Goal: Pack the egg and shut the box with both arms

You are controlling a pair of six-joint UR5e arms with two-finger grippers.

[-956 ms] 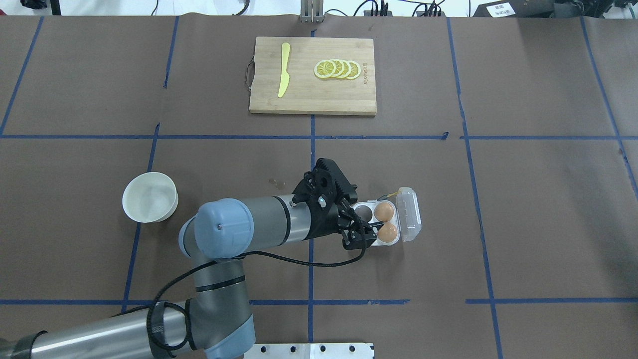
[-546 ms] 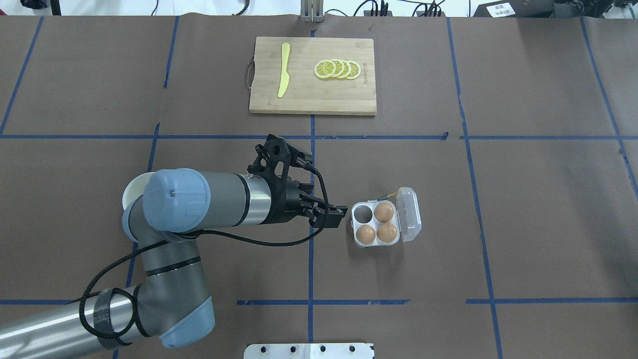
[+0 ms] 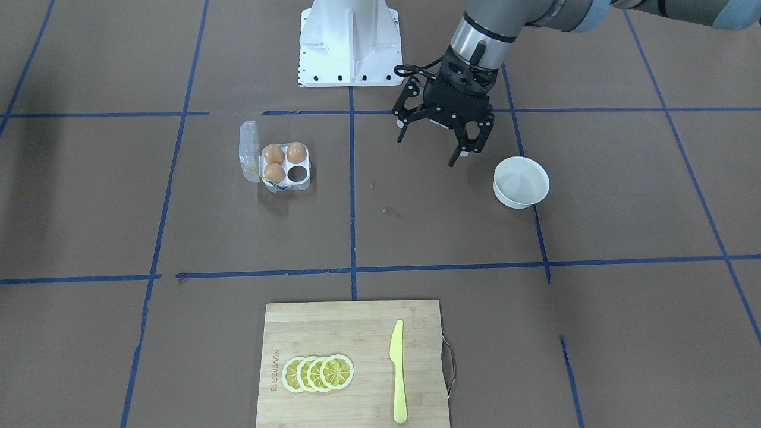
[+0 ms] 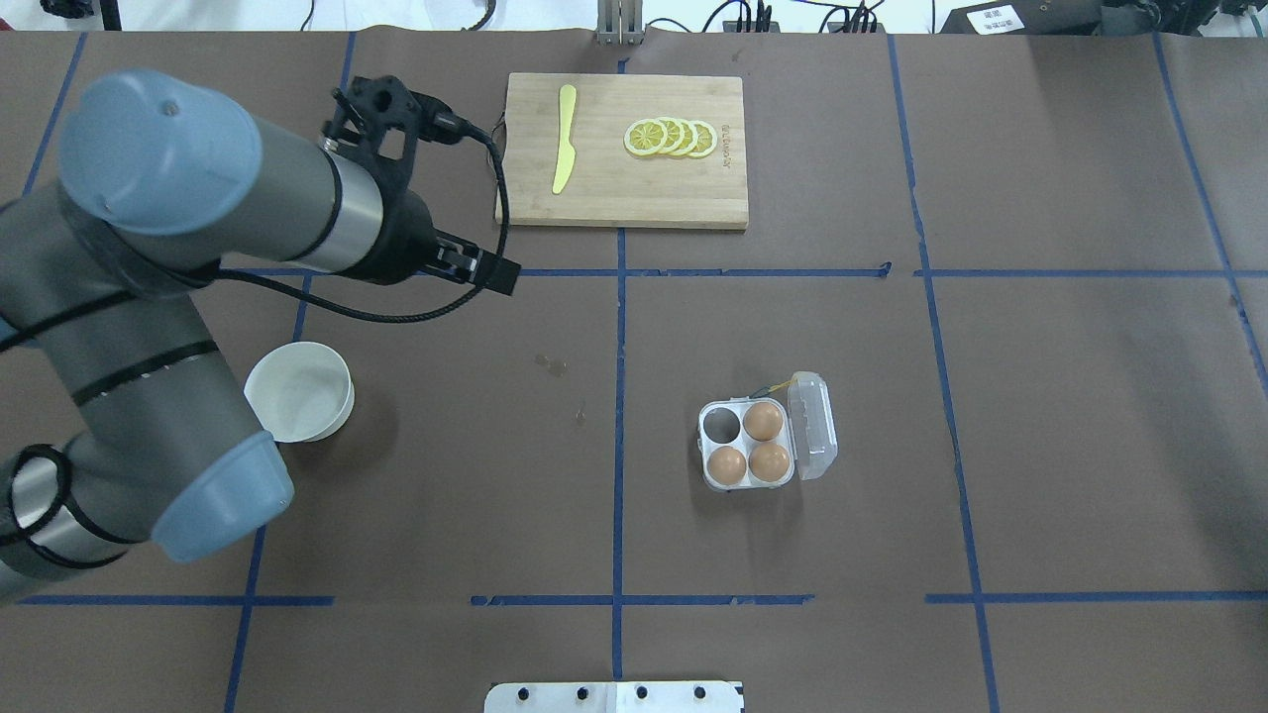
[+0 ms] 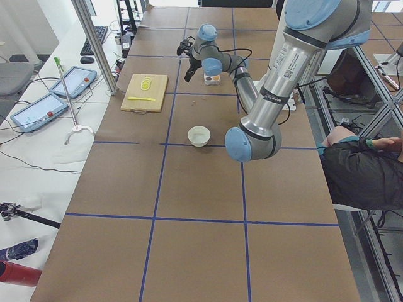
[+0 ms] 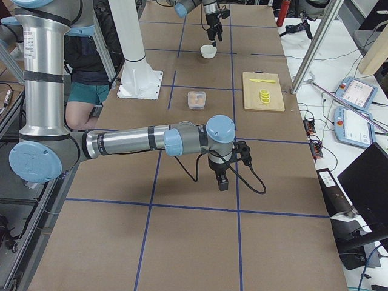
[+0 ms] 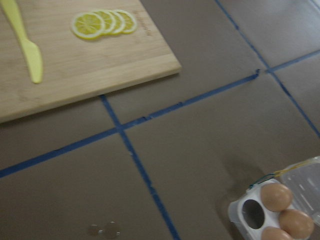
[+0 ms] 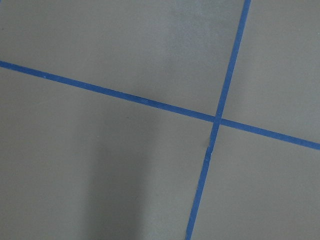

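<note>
Though open, box (image 4: 812,427) with three eggs (image 4: 763,421)

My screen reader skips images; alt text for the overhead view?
A small clear plastic egg box lies open on the brown table, three brown eggs inside, one cup empty. The left arm's black claw hovers well away.

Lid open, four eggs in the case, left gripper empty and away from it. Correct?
Not four: the box holds three eggs, and one cup is empty, as the overhead view shows. The lid is open, and the left gripper is empty, apart from the box.
</note>
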